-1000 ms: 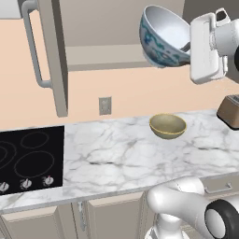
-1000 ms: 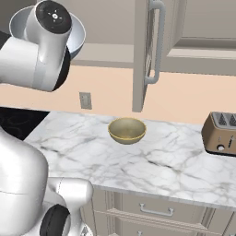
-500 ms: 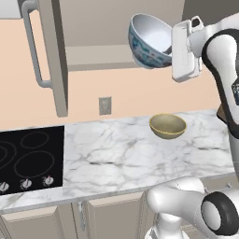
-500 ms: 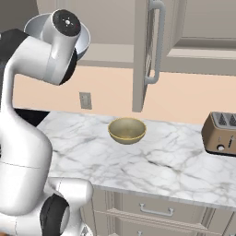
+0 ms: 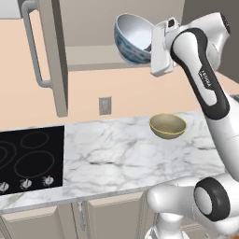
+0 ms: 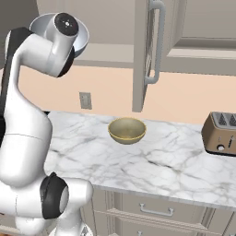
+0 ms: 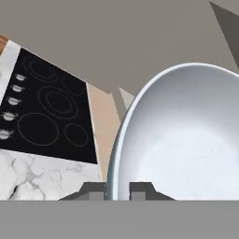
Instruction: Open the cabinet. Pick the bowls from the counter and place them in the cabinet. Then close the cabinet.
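White patterned bowl [image 5: 134, 38] gripped at open cabinet [image 5: 93, 28].

— Where are the bowls?
— The patterned bowl [image 5: 133, 38] is tipped on its side, up at the open cabinet [image 5: 53, 56] — seemingly at its shelf. The tan bowl [image 5: 167, 126] sits upright on the counter [image 5: 116, 154].

— Where did the two base cameras sit?
— Behind the arm, left and right, looking forward and down. Both took in the counter [image 5: 116, 158] and the tan bowl [image 5: 167, 126] near mid-frame.
— And the hand camera?
— Close up against the white bowl [image 7: 186, 135], with the cooktop [image 7: 46, 112] at the frame's left.
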You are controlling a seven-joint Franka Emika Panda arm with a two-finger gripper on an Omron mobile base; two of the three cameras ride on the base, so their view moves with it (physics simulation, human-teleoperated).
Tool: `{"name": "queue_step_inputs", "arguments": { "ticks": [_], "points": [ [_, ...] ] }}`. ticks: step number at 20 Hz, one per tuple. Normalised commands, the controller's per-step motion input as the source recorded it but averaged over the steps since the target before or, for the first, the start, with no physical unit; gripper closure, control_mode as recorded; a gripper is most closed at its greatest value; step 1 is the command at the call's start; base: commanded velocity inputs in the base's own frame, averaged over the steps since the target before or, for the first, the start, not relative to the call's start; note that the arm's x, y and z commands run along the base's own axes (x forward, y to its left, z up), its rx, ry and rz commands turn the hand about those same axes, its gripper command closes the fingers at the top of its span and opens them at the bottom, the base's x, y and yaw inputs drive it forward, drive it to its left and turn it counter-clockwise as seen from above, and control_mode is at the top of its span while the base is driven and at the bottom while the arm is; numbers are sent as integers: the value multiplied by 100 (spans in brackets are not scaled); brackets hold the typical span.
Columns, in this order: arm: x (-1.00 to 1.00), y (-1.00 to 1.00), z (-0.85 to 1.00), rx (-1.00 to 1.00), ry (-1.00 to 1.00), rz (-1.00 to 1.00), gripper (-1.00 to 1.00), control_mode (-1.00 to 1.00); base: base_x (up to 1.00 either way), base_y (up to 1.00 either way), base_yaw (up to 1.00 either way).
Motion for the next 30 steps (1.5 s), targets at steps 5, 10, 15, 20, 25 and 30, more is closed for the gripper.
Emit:
{"name": "queue_step_inputs", "arguments": {
  "ticks": [5,10,15,20,25,30],
  "points": [
    [56,13,6,-11,5,0,100,-100,0,0,0],
    [36,8,23,-20,16,0,100,-100,0,0,0],
    [53,5,10,-16,8,0,100,-100,0,0,0],
    [69,0,-15,-12,0,0,100,-100,0,0,0],
    [74,0,-38,-11,0,0,100,-100,0,0,0],
    [22,1,-3,-7,0,0,-100,-100,0,0,0]
  ]
}}
